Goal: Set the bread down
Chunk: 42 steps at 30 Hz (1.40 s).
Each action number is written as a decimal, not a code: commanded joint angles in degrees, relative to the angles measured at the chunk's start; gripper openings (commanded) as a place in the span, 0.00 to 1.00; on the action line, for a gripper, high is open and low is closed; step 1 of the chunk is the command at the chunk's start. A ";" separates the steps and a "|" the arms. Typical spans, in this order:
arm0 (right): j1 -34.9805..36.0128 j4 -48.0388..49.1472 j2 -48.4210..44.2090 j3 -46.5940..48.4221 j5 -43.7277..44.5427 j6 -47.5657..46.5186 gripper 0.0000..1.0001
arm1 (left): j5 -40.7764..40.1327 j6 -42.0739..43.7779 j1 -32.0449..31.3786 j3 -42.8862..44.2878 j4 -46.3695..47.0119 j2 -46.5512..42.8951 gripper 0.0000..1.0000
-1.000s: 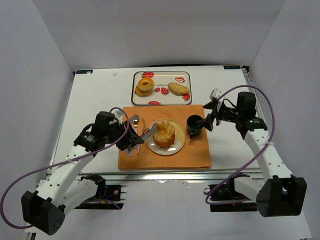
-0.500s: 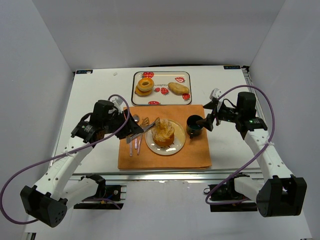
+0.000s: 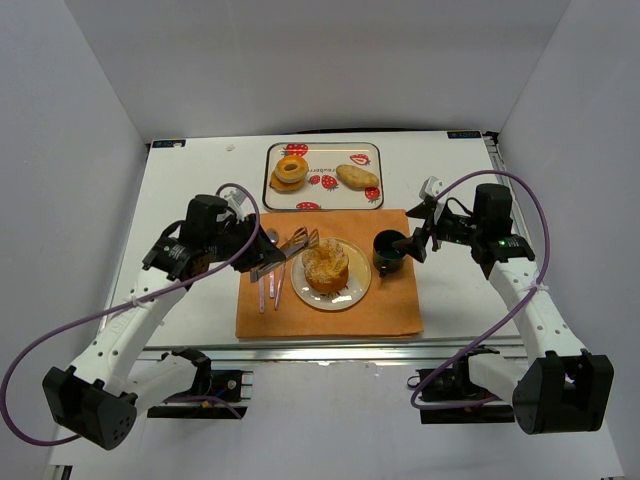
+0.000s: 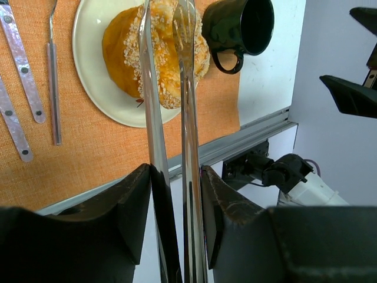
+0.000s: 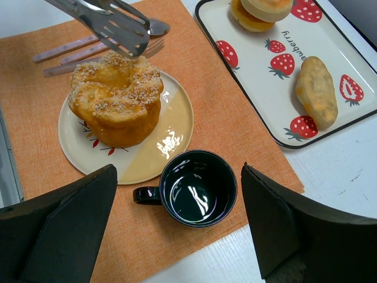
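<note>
Bread (image 5: 116, 97): round golden-orange bun, pale grain-flecked swirled top; sat centred on plate (image 5: 171, 135) on orange mat (image 5: 224, 118). Mug (image 5: 199, 187) stood at plate's 3 o'clock, top view. Left end effector (image 4: 174, 194) partly closed, clamped tongs (image 4: 152, 118); tong tips slightly apart, empty, over bread's 10 o'clock edge. Right end effector (image 3: 408, 232) spread wide, held nothing.

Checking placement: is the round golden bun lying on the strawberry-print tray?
No, the round golden bun sits on the cream round plate.
</note>
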 commanded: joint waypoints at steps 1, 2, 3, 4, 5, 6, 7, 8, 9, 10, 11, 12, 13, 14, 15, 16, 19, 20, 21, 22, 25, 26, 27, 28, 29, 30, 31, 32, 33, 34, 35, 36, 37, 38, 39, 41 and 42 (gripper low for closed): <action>-0.31 1.30 -1.33 0.42 -1.43 -0.25 0.89 | 1.20 0.40 1.16 3.35 1.85 -0.01 0.48; -0.31 1.30 -1.33 0.42 -1.43 -0.25 0.89 | 1.29 0.40 1.34 4.22 1.93 0.08 0.47; -0.31 1.30 -1.24 0.42 -1.43 -0.33 0.89 | 1.20 0.49 1.86 4.66 2.02 0.25 0.47; -0.31 1.30 -1.33 0.42 -1.43 -0.33 0.89 | 1.03 0.58 2.21 5.71 2.02 0.43 0.47; -0.31 1.30 -1.24 0.42 -1.51 -0.33 0.89 | 0.77 0.84 2.65 6.33 1.85 0.52 0.46; -0.31 1.30 -1.33 0.42 -1.51 -0.33 0.89 | 0.41 1.71 3.96 7.03 1.59 0.61 0.46; -0.31 1.30 -1.42 0.42 -1.60 -0.33 0.89 | 0.06 2.33 4.76 7.82 0.71 0.96 0.45; -0.31 1.30 -1.33 0.42 -1.69 -0.33 0.89 | -0.46 3.12 5.98 9.22 0.01 1.13 0.45; -0.31 1.22 -1.33 0.42 -1.78 -0.42 0.89 | -0.47 5.22 8.95 9.58 -0.61 1.48 0.44; -0.22 1.13 -1.42 0.42 -1.78 -0.51 0.89 | -0.55 6.37 10.81 9.76 -1.75 1.66 0.43; -0.31 1.21 -1.42 0.42 -1.95 -0.60 0.89 | -0.90 7.60 12.40 9.85 -2.19 2.10 0.42; -0.22 1.13 -1.42 0.42 -2.04 -0.69 0.89 | -3.43 9.53 14.59 8.81 -0.89 2.28 0.42; -0.22 1.21 -1.24 0.42 -2.13 -0.60 0.89 | -5.20 10.50 15.39 7.84 0.08 2.36 0.42; -0.22 1.21 -1.15 0.42 -2.65 -0.60 0.89 | -6.78 11.64 16.44 6.79 1.05 3.41 0.42; -0.22 1.30 -1.07 0.51 -2.83 -0.69 0.89 | -9.93 13.48 18.98 3.90 4.54 4.03 0.40; -0.22 1.22 -0.89 0.60 -3.01 -0.69 0.89 | -11.53 14.02 20.05 1.70 7.44 4.47 0.40; -0.14 0.17 -0.71 1.21 -4.23 -1.56 0.89 | -14.61 16.48 23.22 -8.41 23.00 5.88 0.39; -0.14 -0.10 -0.71 1.30 -4.33 -2.61 0.89 | -14.62 19.71 25.75 -10.26 26.60 6.93 0.38; -0.05 -0.37 -0.54 1.65 -4.50 -3.14 0.89 | -16.10 21.22 26.29 -13.23 32.11 9.37 0.37; -0.05 -0.72 -0.45 1.74 -4.85 -3.41 0.89 | -16.29 22.10 26.91 -14.57 34.43 11.05 0.37; 0.04 -1.07 0.25 2.44 -5.47 -3.76 0.89 | -14.54 25.36 30.60 -16.42 39.81 18.70 0.38; 0.04 -1.07 0.25 2.53 -5.56 -3.76 0.89 | -14.01 26.41 31.74 -16.78 40.77 20.45 0.39; 0.13 -0.98 0.34 2.62 -5.64 -3.33 0.89 | -13.39 26.59 32.27 -17.21 42.87 21.69 0.41; 0.22 -0.72 0.51 2.53 -5.47 -3.15 0.89 | -12.78 26.68 32.54 -18.44 44.98 23.27 0.44; 0.30 -0.55 0.43 2.45 -5.29 -2.89 0.89 | -12.86 26.77 32.71 -18.88 45.96 23.72 0.50; 0.65 -0.63 0.52 2.36 -5.21 -2.80 0.89 | -13.03 26.60 33.15 -19.32 46.84 24.16 0.52; 0.74 -0.81 0.69 2.44 -5.03 -2.71 0.89 | -13.38 26.42 33.33 -19.59 46.85 24.95 0.54; 0.92 -1.50 0.78 2.53 -4.68 -2.71 0.89 | -14.69 26.16 33.76 -19.94 46.67 25.21 0.57; 1.35 -2.03 1.13 2.71 -4.42 -2.71 0.89 | -14.71 25.98 34.12 -20.20 46.50 25.57 0.58; 1.45 -2.82 1.31 2.97 -3.46 -2.97 0.89 | -14.88 25.81 34.47 -20.47 46.41 25.74 0.58; 1.71 -3.44 1.48 3.67 -2.84 -3.06 0.89 | -15.58 25.46 34.73 -20.82 46.23 25.31 0.60; 2.15 -4.92 1.74 4.20 -1.87 -3.06 0.90 | -16.54 25.02 35.43 -21.00 45.80 24.87 0.64; 2.50 -5.29 2.36 4.73 1.18 -2.62 0.89 | -16.99 24.93 35.70 -21.17 45.53 24.00 0.69; 3.11 -5.29 2.54 5.69 3.82 0.43 0.89 | -17.51 24.58 36.14 -21.17 45.18 22.07 0.73; 4.86 -4.94 2.89 6.13 6.89 2.20 0.89 | -18.82 24.40 36.32 -20.91 44.22 20.75 0.77; 9.06 -4.24 4.11 7.88 18.74 8.15 0.89 | -20.15 23.26 36.58 -20.21 41.77 17.07 0.82; 10.40 -4.15 5.08 8.59 23.40 10.19 0.89 | -21.98 22.56 36.67 -20.21 41.31 15.48 0.95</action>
